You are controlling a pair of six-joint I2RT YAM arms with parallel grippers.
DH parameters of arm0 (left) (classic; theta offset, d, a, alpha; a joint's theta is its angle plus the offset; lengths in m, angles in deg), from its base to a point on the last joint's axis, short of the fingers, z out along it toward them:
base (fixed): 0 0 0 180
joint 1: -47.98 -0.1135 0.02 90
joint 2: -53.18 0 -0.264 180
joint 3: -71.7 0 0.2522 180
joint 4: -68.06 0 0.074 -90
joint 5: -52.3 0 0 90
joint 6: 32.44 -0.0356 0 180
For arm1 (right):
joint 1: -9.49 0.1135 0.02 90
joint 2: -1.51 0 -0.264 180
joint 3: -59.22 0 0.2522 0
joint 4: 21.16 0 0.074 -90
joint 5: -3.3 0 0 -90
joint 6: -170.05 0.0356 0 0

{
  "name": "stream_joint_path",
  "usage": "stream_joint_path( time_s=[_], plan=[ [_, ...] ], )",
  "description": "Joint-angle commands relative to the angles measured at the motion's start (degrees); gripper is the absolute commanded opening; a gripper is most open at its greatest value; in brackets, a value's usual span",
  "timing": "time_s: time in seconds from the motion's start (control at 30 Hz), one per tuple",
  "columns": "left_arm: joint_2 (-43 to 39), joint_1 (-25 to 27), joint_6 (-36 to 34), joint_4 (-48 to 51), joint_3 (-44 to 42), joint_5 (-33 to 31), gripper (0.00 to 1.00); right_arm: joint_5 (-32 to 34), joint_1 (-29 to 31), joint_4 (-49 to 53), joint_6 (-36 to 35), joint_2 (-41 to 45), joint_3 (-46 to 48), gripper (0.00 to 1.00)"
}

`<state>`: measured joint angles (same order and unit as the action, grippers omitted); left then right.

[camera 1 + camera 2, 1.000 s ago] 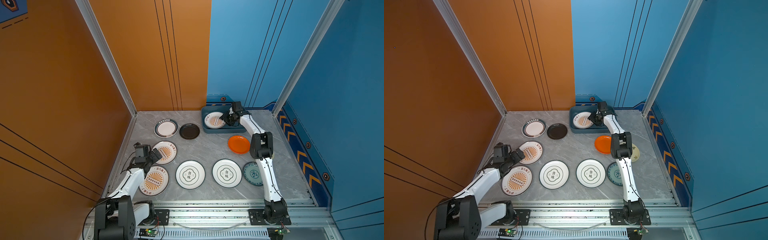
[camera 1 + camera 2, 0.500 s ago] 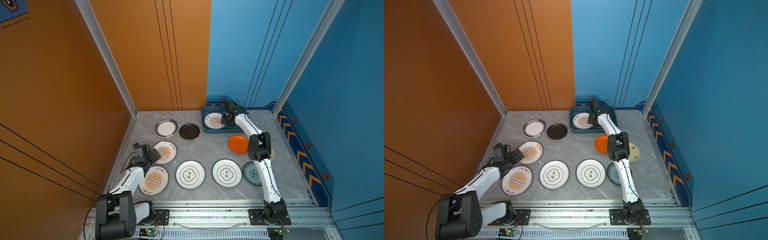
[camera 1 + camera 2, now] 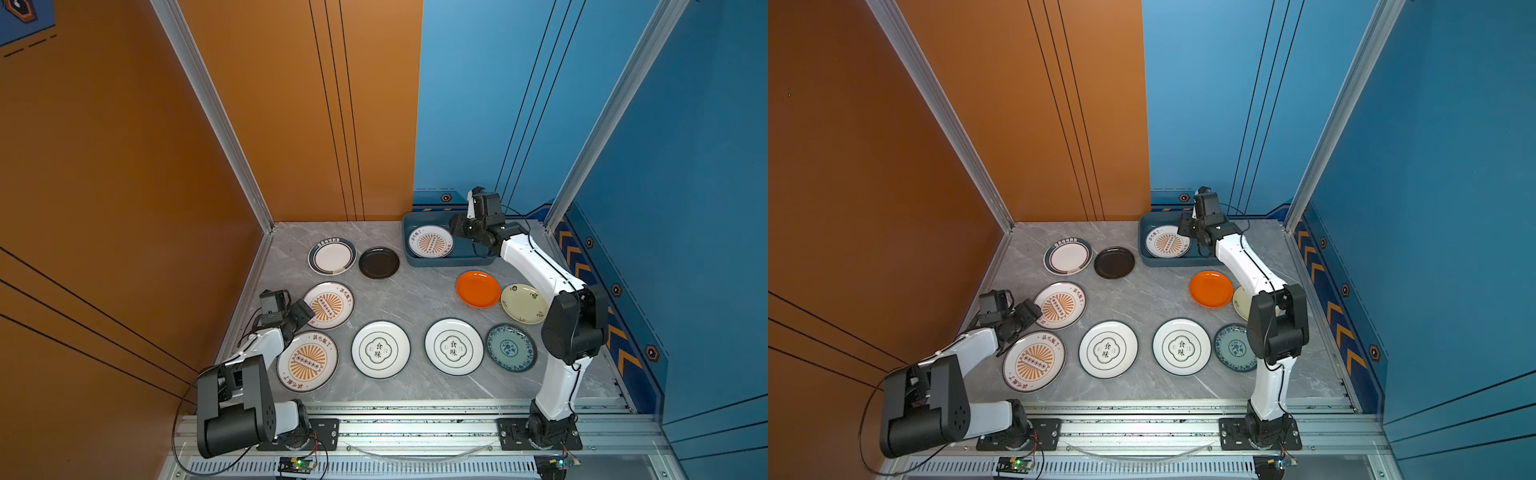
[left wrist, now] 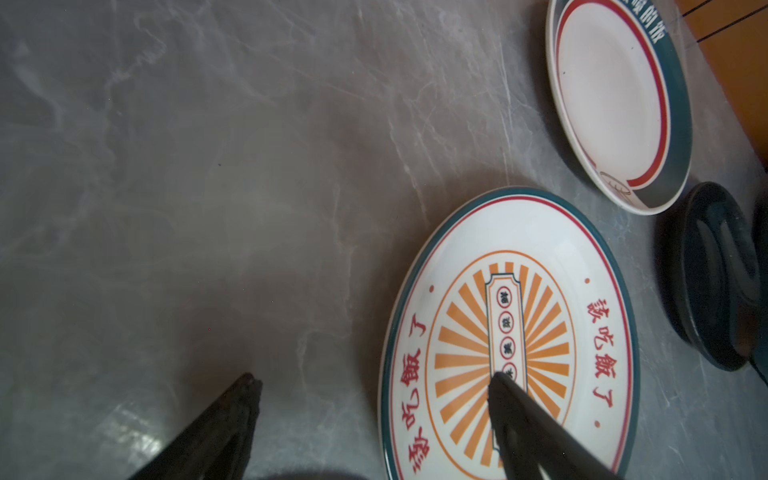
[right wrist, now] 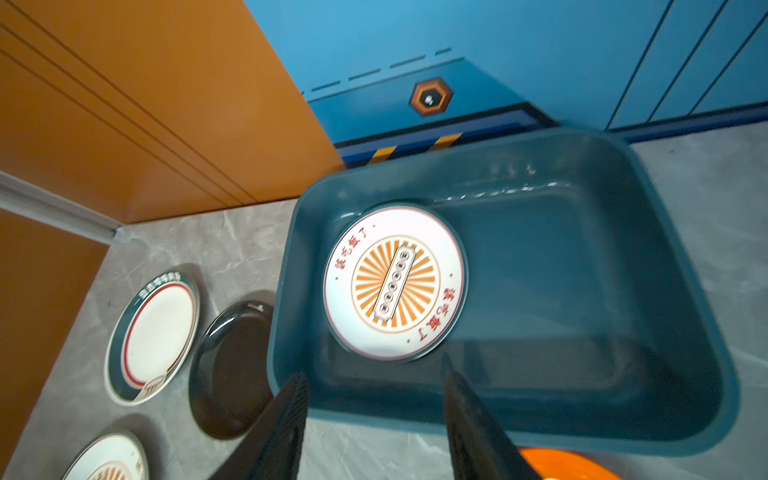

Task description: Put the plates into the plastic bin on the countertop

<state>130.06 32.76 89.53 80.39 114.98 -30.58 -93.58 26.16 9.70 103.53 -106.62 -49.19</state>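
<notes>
Found one sunburst plate point(image 3: 430, 242) lying flat inside the plastic bin point(image 3: 451, 262), at the end nearer the black plate point(image 3: 378, 262), with the rest of the bin floor bare. Counted nine more plates outside the bin, all flat on the countertop point(image 3: 415, 297).

Saw the right gripper point(image 5: 374, 368) above the bin's near wall, jaws apart and holding nothing.

Saw the left gripper point(image 4: 372, 377) well apart from the bin, out beyond the black plate. Jaws stood wide, astride the rim of a second sunburst plate point(image 4: 511, 328). One finger point(image 4: 523, 415) hung over the painted centre, the other point(image 4: 224, 424) over bare stone beside the rim. Could not tell from the wrist view whether either tip touched anything; probably not.

Judged the step in hand to be the pick of that plate. Called for the outer tip lowered to the stone and slid under the lip. Called next for the inner tip set on the face, and a firm close on the rim before any lift. Called also for little tilt on the way to the bin. Best released low over the bin's bare half, clear of the walls.
</notes>
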Motion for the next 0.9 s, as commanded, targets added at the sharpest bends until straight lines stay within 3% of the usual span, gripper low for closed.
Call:
stream_joint_path(
  time_s=[0.0, 0.2, 0.43, 0.87],
  plan=[
    [1.7, -0.9, 0.7, -1.9, 1.3, 3.9, 0.82, -12.6, 0.5, -5.1, 3.5, 0.3, 6.3, 0.54],
    [2.2, -1.5, 1.1, -2.7, 1.3, 4.6, 0.8, -23.1, 5.0, -9.4, 6.8, -1.5, 11.3, 0.54],
    [3.7, -1.8, 1.5, -5.5, 1.5, 6.3, 0.67, -23.0, 10.1, -12.6, 9.4, -3.4, 13.4, 0.54],
    [10.3, -2.3, 1.7, -8.7, 4.0, 13.0, 0.4, -23.0, 10.1, -14.4, 11.6, -2.9, 16.9, 0.54]
  ],
)
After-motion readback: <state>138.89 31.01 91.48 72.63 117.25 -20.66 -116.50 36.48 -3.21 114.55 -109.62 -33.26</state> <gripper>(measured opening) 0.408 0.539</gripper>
